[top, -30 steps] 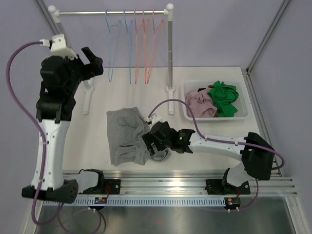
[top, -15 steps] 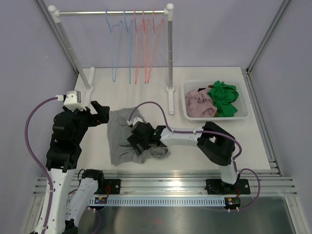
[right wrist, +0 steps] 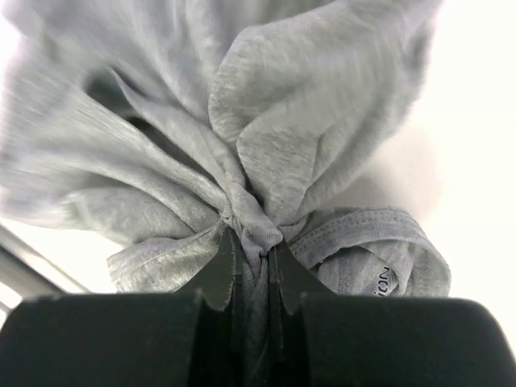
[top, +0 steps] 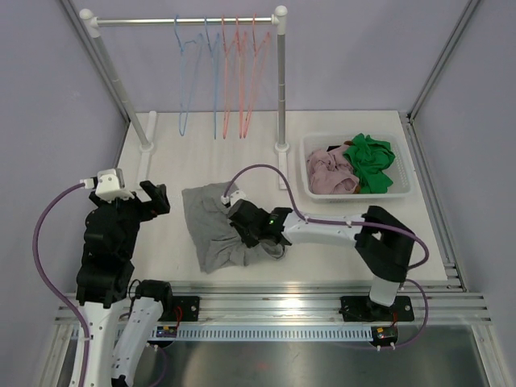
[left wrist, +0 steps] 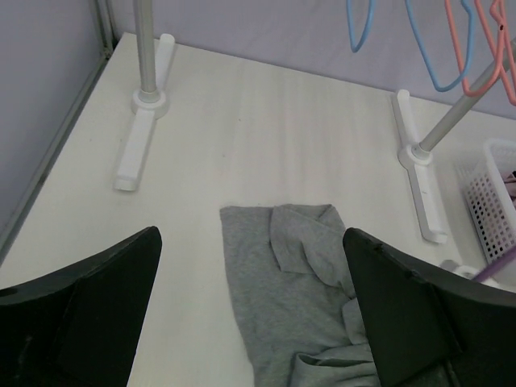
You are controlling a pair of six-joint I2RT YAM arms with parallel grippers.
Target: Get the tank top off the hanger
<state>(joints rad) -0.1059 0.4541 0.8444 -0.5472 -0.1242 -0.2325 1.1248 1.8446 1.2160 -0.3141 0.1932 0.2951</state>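
The grey tank top (top: 211, 230) lies crumpled on the table, well apart from the bare blue and pink hangers (top: 218, 72) on the rail. My right gripper (top: 242, 230) sits low at the garment's right side. In the right wrist view the right gripper (right wrist: 251, 250) is shut on a gathered bunch of the tank top (right wrist: 306, 121). My left gripper (top: 153, 197) hovers open to the left of the cloth. Seen from the left wrist, the tank top (left wrist: 290, 282) lies below the left gripper (left wrist: 250, 234), untouched by its wide-spread fingers.
The clothes rack's right post (top: 280, 81) and foot (left wrist: 419, 177) stand just behind the garment, the left foot (left wrist: 141, 137) further left. A white basket (top: 403, 189) with pink and green clothes sits at the right.
My right gripper has shut on the tank top, bunching it and dragging it slightly right. The left arm dropped from high up to beside the garment, then eased left.
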